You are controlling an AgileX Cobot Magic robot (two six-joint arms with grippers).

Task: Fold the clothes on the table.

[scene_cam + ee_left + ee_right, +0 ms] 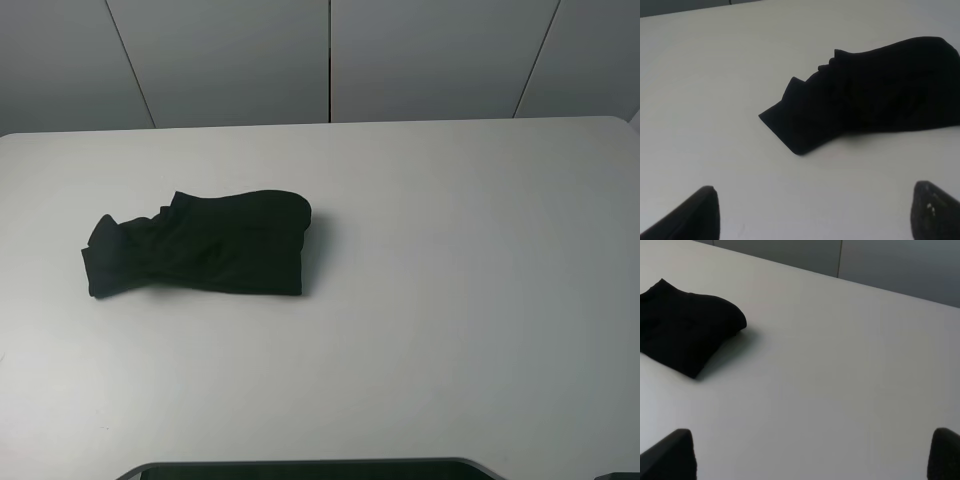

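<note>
The black clothes [200, 247] lie in a compact folded bundle on the left half of the white table [450, 280], with a sleeve end poking out to the left. No print or label shows. Neither arm appears in the exterior high view. The left wrist view shows the bundle [870, 95] ahead of my left gripper [815, 215], whose fingertips [695, 215] stand wide apart over bare table, empty. My right gripper [812, 455] is also open and empty, well away from the bundle [685, 330], above bare tabletop.
Grey wall panels [330, 60] run behind the table's far edge. A dark strip [300, 470] sits at the table's near edge. Bare white surface stretches across the whole right half and the front.
</note>
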